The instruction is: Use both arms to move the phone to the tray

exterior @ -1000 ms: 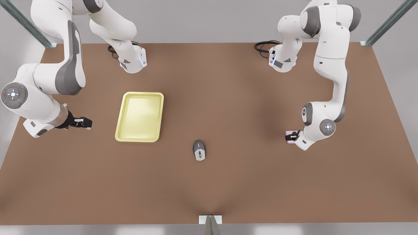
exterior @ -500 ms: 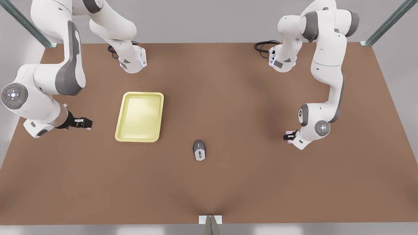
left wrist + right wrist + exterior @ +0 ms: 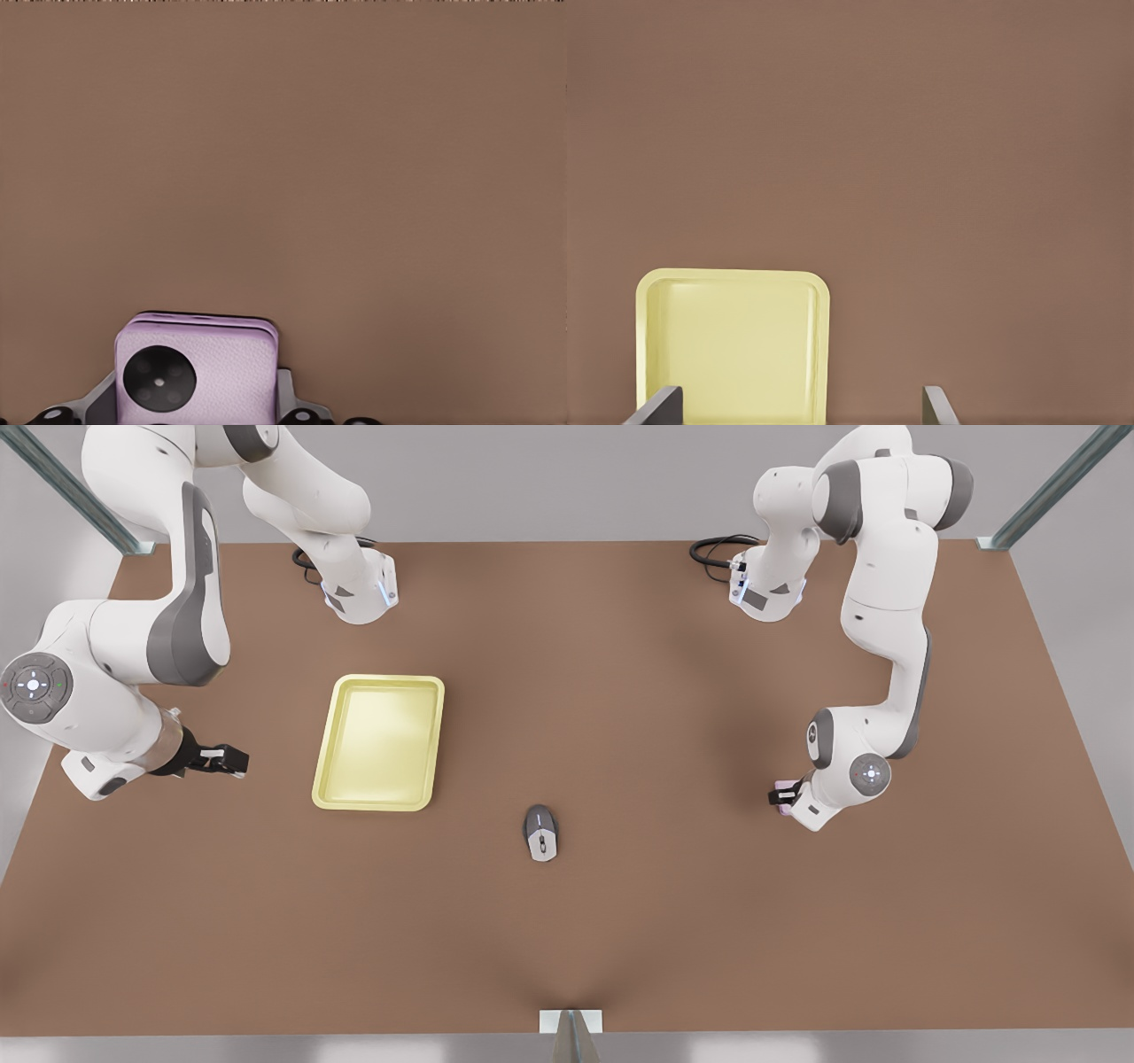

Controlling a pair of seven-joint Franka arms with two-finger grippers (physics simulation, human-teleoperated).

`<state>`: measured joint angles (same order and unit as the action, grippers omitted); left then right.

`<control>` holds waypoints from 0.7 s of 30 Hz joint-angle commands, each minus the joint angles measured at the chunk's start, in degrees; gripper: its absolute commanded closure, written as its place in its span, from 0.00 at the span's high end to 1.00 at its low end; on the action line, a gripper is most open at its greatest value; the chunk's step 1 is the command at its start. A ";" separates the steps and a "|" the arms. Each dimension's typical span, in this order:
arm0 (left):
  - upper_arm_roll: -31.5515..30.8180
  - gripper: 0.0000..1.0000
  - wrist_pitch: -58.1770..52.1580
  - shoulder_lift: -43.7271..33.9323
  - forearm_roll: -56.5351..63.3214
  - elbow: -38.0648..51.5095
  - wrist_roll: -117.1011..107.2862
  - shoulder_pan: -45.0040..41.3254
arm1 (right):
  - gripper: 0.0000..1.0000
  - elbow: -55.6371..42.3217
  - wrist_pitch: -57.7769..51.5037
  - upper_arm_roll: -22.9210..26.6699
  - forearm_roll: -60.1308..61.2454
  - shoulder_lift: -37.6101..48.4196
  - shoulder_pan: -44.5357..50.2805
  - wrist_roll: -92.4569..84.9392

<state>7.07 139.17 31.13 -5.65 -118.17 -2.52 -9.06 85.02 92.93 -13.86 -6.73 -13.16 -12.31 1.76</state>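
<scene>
The pale pink phone (image 3: 781, 787) sits at the front view's right, mostly hidden by the arm, with my left gripper (image 3: 785, 796) shut on it. In the left wrist view the phone (image 3: 197, 372) shows one black camera circle and is held between grey fingers (image 3: 286, 390) above the bare table. The pale yellow tray (image 3: 377, 680) lies left of centre. My right gripper (image 3: 232, 760) waits raised, just to the left of the tray in the front view. It is open, its fingertips (image 3: 656, 407) wide apart with the tray (image 3: 731, 275) ahead of it.
A grey-and-white computer mouse (image 3: 540, 832) lies on the brown table (image 3: 620, 673) between the tray and the phone. Both arm bases and black cables (image 3: 713, 549) stand at the far edge. A small post (image 3: 571, 1032) marks the near edge.
My left arm has shifted slightly toward the front view's left, while the phone has stayed where it was. The right arm has barely moved.
</scene>
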 commanded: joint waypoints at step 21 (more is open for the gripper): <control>-1.27 0.80 -5.13 -5.99 -0.50 0.83 -34.55 -19.41 | 1.00 -0.03 -0.11 -0.02 0.05 -0.02 -0.09 -0.09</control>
<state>5.97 137.17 26.03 -6.01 -117.26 -9.86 -25.94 85.09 92.85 -13.86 -6.74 -13.23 -12.40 1.71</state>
